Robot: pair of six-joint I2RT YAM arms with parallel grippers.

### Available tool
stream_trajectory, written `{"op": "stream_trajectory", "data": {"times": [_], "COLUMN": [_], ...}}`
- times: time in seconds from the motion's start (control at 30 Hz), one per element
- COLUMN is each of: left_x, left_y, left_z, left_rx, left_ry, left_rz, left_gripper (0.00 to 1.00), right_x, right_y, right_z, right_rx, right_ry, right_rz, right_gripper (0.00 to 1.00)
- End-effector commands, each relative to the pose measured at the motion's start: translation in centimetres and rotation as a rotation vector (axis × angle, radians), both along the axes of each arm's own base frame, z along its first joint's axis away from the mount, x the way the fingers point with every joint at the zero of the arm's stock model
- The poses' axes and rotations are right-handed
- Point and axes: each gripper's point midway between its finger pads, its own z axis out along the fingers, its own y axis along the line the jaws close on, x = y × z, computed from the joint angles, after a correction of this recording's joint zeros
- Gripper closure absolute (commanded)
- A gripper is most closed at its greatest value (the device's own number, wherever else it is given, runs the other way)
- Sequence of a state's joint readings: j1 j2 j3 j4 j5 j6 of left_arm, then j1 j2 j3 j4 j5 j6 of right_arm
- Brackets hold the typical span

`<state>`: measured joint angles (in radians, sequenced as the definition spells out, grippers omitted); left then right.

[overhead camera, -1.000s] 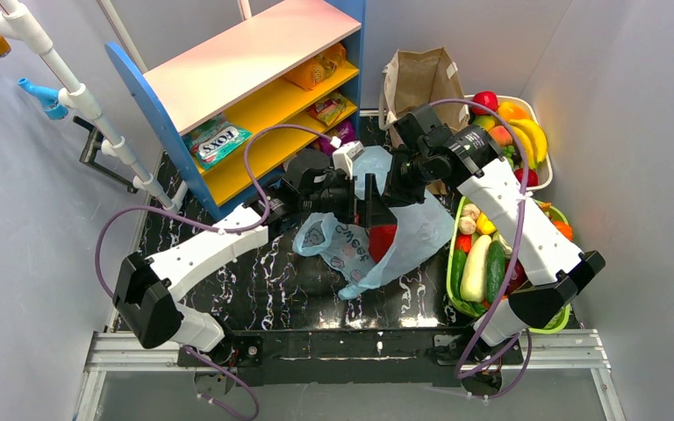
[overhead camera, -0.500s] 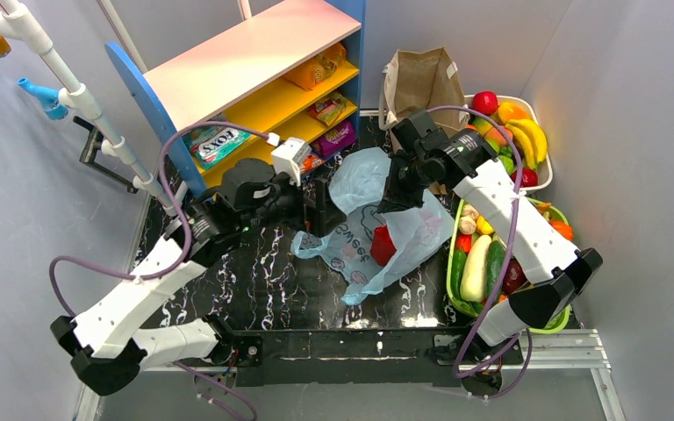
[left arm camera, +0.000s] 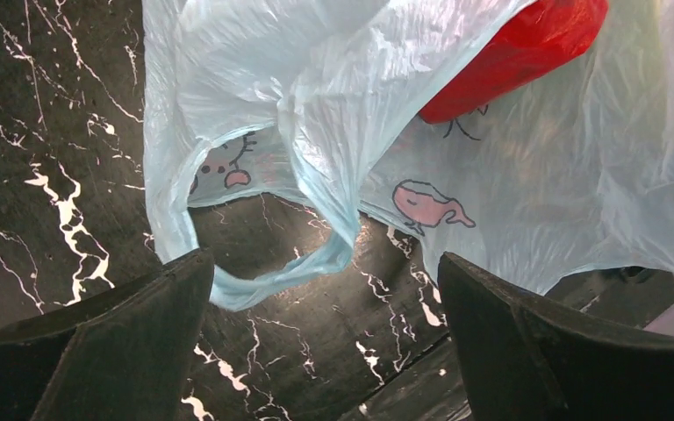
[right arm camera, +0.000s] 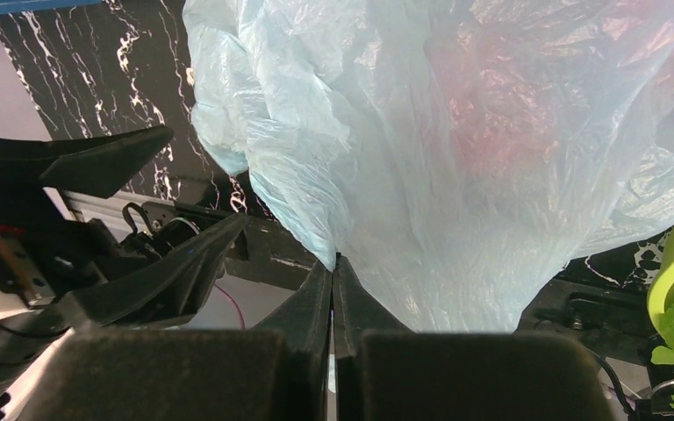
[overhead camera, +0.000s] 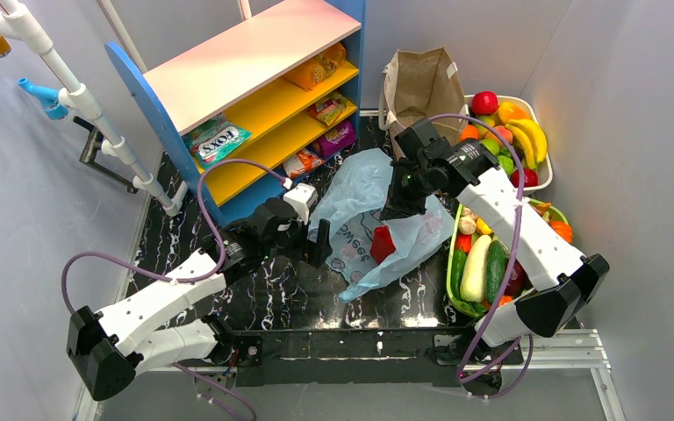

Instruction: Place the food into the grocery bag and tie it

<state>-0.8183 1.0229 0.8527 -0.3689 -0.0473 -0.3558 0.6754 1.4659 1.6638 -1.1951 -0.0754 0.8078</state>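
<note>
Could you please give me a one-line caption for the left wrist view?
Open left tool above a loop handle of the grocery bag, red packet inside.

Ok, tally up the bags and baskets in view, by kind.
Plastic bag: 1
Paper bag: 1
Baskets: 2 (white basket, green basket)
Total: 4

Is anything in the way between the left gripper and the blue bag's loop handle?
No, nothing that I can see. The left gripper is open, and the loop handle of the grocery bag lies on the black table right in front of it.
</note>
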Motion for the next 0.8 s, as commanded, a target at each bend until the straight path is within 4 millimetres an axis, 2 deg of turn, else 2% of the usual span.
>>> {"op": "stream_trajectory", "data": {"times": [0.0,0.23,0.4,0.43,0.5,0.57,0.6,0.63,0.77], "left_x": [1.3,2.1,2.3,2.4,2.8,3.8,4.4,5.1,8.2], "left_y": [-1.6,-2.2,-3.5,-3.7,-3.9,-3.5,-3.0,-2.5,-0.1], "left_z": [1.7,-0.3,-1.3,-1.4,-1.4,-1.1,-0.9,-0.4,2.7], "left_rx": [-0.020,0.077,0.078,0.077,0.079,0.112,0.138,0.167,0.281], "left_ry": [-0.134,-0.144,-0.111,-0.105,-0.110,-0.134,-0.149,-0.172,-0.323], "left_rz": [-0.077,-0.143,-0.181,-0.179,-0.170,-0.127,-0.098,-0.063,0.056], "left_gripper": [0.00,0.32,0.35,0.39,0.58,0.86,0.96,1.00,1.00], "right_x": [0.2,0.6,0.9,1.0,1.0,1.2,1.2,1.3,1.5], "right_y": [0.0,0.3,0.5,0.5,0.5,0.6,0.6,0.6,0.9], "right_z": [1.0,1.2,1.4,1.5,1.5,1.5,1.5,1.5,1.5], "right_rx": [0.029,0.032,0.027,0.026,0.023,0.019,0.018,0.018,0.023], "right_ry": [-0.046,-0.051,-0.052,-0.052,-0.051,-0.051,-0.052,-0.053,-0.051], "right_rz": [0.007,-0.001,0.004,0.005,0.009,0.011,0.013,0.015,0.024], "right_gripper": [0.99,0.99,0.99,0.99,0.99,0.99,0.99,0.99,0.99]}}
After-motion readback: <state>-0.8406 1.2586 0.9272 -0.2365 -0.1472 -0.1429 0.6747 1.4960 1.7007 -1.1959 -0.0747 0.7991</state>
